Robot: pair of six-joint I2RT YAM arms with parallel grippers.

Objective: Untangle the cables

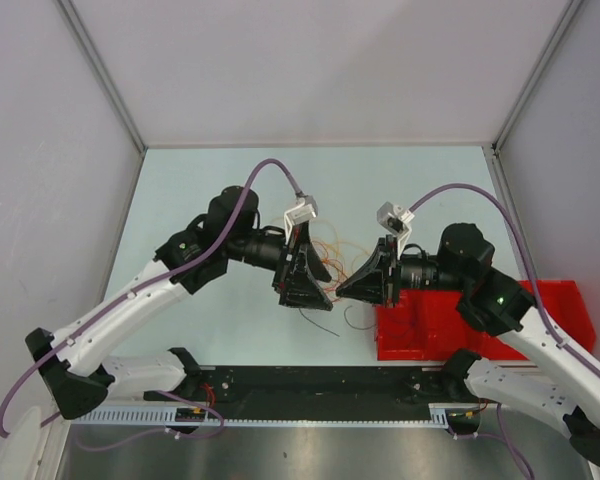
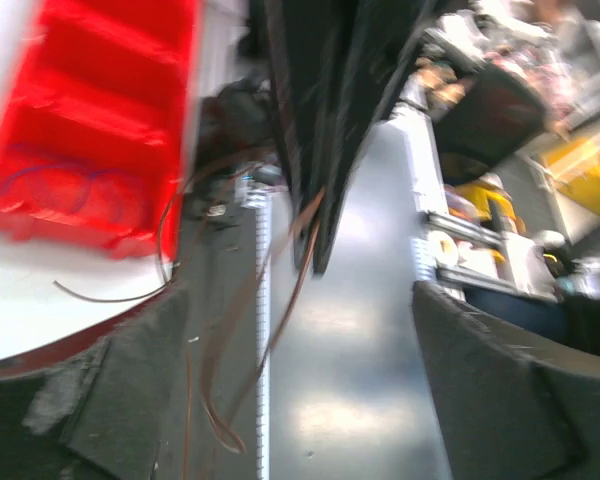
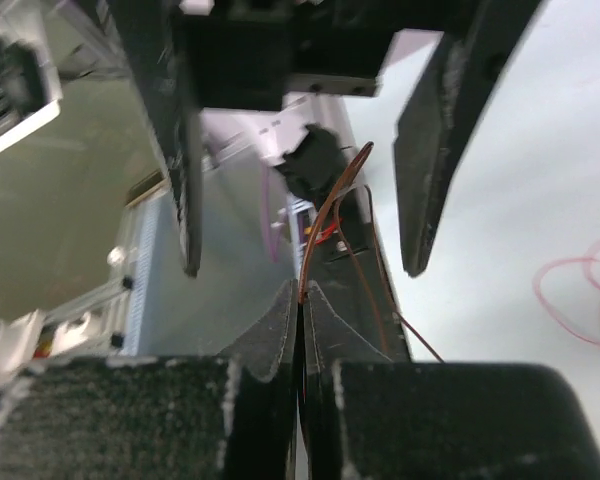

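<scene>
**Right hand** (image 3: 300, 298): closed. Its two fingers (image 3: 265, 345) meet tip to tip and pinch a thin brown-orange strand of the cables (image 3: 320, 210). From the pinch the strand rises in a curve towards the left hand, and a second fine strand runs beside it.

**Left hand** (image 2: 300, 292): open. Its fingers (image 2: 110, 400) stand wide apart and grip nothing. In the left wrist view several brown-orange strands hang in long narrow loops across the gap, nearer one finger than the other. That view is too blurred to tell whether they touch it.

**Relation of the hands:** they face each other over the middle of the bench (image 1: 210, 200), tips close together, left hand on the left. In the right wrist view, the strand from the right hand's closed tips points up into the left hand's open span.

**Cables:** most lie as a loose cluster of orange and red rings on the bench, between and just behind the two hands. A pale red ring lies flat on the bench beside the right hand. One dark strand trails out from under the hands towards the near edge.

**Bin** (image 1: 480, 325): red, on the bench's near right part, just beside the right hand and partly under the right arm. The left wrist view shows a faint dark ring on it, too blurred to identify.
</scene>
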